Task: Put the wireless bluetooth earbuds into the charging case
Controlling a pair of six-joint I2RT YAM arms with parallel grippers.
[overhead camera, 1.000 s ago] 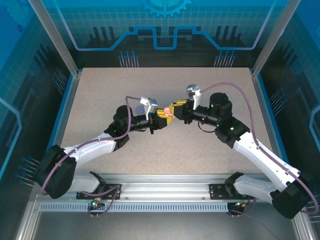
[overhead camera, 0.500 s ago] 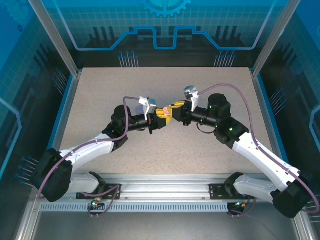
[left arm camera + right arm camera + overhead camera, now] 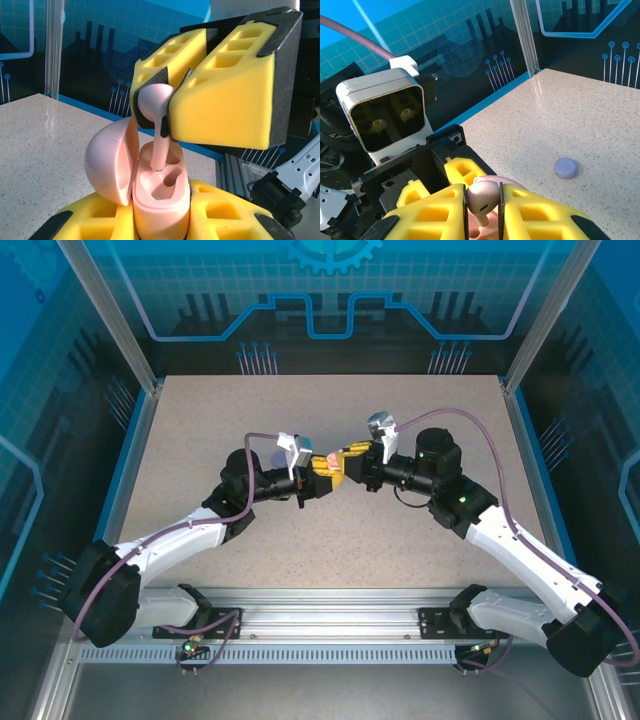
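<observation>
My left gripper (image 3: 160, 222) is shut on a pale pink charging case (image 3: 161, 200), held upright with its lid (image 3: 107, 162) swung open to the left. My right gripper (image 3: 483, 200) is shut on a pinkish-beige earbud (image 3: 483, 196), pinched by its head between the yellow pads. In the left wrist view the earbud (image 3: 154, 100) hangs stem-down over the case, its stem tip touching the far slot. The near slot is empty. From above, both grippers meet at mid-table, the left gripper (image 3: 316, 481) and the right gripper (image 3: 349, 461). The other earbuds are out of view.
A closed round purple case (image 3: 566, 168) lies on the speckled tabletop (image 3: 580, 125) beyond the grippers. The blue-lit enclosure walls and an upright aluminium post (image 3: 525, 35) stand at the table's edge.
Over the last second the left gripper rose slightly and the right gripper hardly moved. In the last half second almost nothing has moved.
</observation>
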